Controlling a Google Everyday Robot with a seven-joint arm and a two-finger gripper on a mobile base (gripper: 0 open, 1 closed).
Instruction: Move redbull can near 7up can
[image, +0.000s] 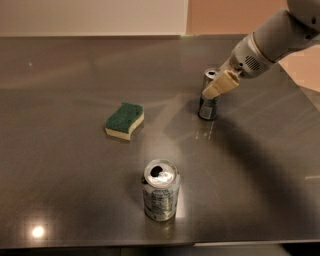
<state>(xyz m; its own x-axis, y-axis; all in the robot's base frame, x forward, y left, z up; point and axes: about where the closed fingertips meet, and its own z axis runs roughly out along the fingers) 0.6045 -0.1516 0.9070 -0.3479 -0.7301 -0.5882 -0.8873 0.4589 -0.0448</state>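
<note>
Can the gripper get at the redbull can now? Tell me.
Probably yes: the gripper is right at the upper part of the redbull can, with nothing between them; the sponge and the 7up can sit well away.

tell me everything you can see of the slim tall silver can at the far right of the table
The slim, tall silver redbull can stands upright on the dark, shiny metal table, at its far right. It looks like thin metal, with dark bluish markings low on its body and a pale top. The cream-tipped gripper, extending in from the upper right, lies across its upper half and hides that part; whether it grips cannot be told. Nothing else is touching it.
</note>
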